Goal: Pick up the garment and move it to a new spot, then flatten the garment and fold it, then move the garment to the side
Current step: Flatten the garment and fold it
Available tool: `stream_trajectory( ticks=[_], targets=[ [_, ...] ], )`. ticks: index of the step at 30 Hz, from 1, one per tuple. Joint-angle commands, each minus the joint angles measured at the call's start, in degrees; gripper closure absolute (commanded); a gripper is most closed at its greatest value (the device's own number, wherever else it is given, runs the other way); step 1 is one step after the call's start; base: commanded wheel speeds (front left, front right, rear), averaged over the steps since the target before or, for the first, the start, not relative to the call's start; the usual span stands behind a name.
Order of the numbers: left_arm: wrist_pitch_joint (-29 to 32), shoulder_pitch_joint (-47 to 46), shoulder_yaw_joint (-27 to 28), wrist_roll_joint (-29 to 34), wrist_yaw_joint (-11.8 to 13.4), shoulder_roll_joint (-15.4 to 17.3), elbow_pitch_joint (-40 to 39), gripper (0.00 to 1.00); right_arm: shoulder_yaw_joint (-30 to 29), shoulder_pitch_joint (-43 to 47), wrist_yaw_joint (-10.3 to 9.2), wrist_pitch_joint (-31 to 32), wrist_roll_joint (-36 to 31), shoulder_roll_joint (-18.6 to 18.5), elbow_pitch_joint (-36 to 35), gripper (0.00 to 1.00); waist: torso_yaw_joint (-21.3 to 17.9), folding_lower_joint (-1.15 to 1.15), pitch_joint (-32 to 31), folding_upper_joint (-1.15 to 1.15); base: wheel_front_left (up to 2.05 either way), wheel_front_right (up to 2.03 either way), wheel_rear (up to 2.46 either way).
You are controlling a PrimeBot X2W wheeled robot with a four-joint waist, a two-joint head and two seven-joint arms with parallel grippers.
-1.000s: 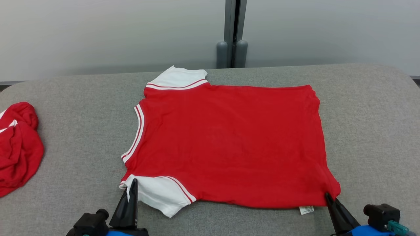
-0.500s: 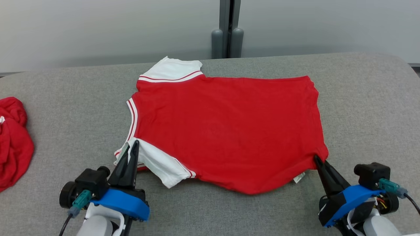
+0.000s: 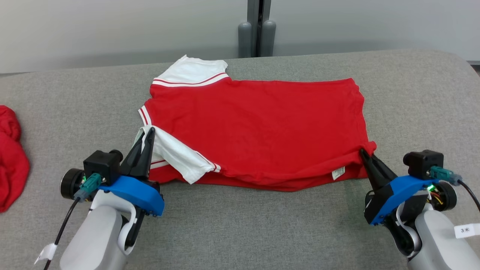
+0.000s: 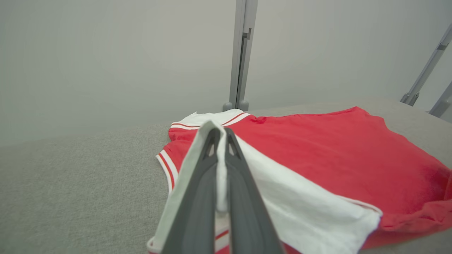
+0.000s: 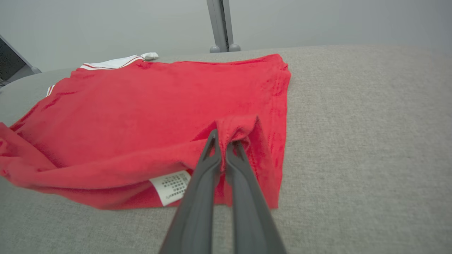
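Red T-shirt (image 3: 258, 127) spread at centre of grey bench (image 3: 262, 225), white sleeve (image 3: 176, 155) pinched at 8 o'clock in clenched jaws of left gripper (image 3: 149, 130), hem corner (image 3: 369, 146) at 4 o'clock in clenched jaws of right gripper (image 3: 363, 151).

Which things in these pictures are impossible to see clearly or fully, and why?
Care label: print too small to read, head and right wrist views.
Second red garment: cut off by the left edge of the head view.
Shirt underside: hidden by its own top layer, all views.
Left pincer: the white sleeve drapes over one finger's outer side, left wrist view.
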Motion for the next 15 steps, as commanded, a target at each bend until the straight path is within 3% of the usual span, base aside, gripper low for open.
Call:
stream_trajectory(
  ticks=[1,9,10,11,12,13,15],
  targets=[
    [0.1,-1.8,-0.5,-0.1,-0.1,0.3,1.2,1.0,0.2,-1.9,0.01,-0.1,-0.2,0.0,1.0,1.0,0.0,-0.01,0.4,-0.01,0.0,0.0,0.0],
    [-0.6,-9.6,-3.9,-2.1,-0.1,0.3,9.8,1.0,1.7,-9.3,0.01,-3.0,-0.1,0.4,9.0,1.0,-1.0,-0.01,2.6,-0.01,0.0,0.0,0.0],
    [-0.7,-10.4,-4.1,-2.3,-0.1,0.2,10.7,1.0,2.0,-10.0,0.01,-3.7,-0.3,0.4,10.0,0.53,-1.0,-0.01,2.7,-0.01,0.0,0.0,0.0],
    [-0.8,-11.2,-4.2,-2.5,-0.1,0.1,11.6,0.82,2.1,-10.6,0.01,-4.4,-0.3,0.6,11.0,0.0,-1.0,-0.01,2.9,-0.01,0.0,0.0,0.0],
    [-0.9,-11.8,-4.3,-2.5,-0.1,0.0,12.4,0.3,2.3,-11.3,0.01,-5.4,-0.3,0.7,11.9,0.0,-1.1,-0.01,3.0,-0.01,0.0,0.0,0.0],
    [-1.0,-12.3,-4.3,-2.7,-0.1,-0.2,13.1,0.0,2.6,-11.8,0.01,-6.2,-0.3,0.7,12.8,0.0,-1.1,-0.01,3.2,-0.01,0.0,0.0,0.0],
    [-1.1,-13.0,-4.3,-2.8,-0.1,-0.4,14.2,0.0,3.3,-12.4,0.01,-7.6,-0.1,0.8,14.5,0.0,-1.1,-0.01,3.2,-0.01,0.0,0.0,0.0]
  ],
)
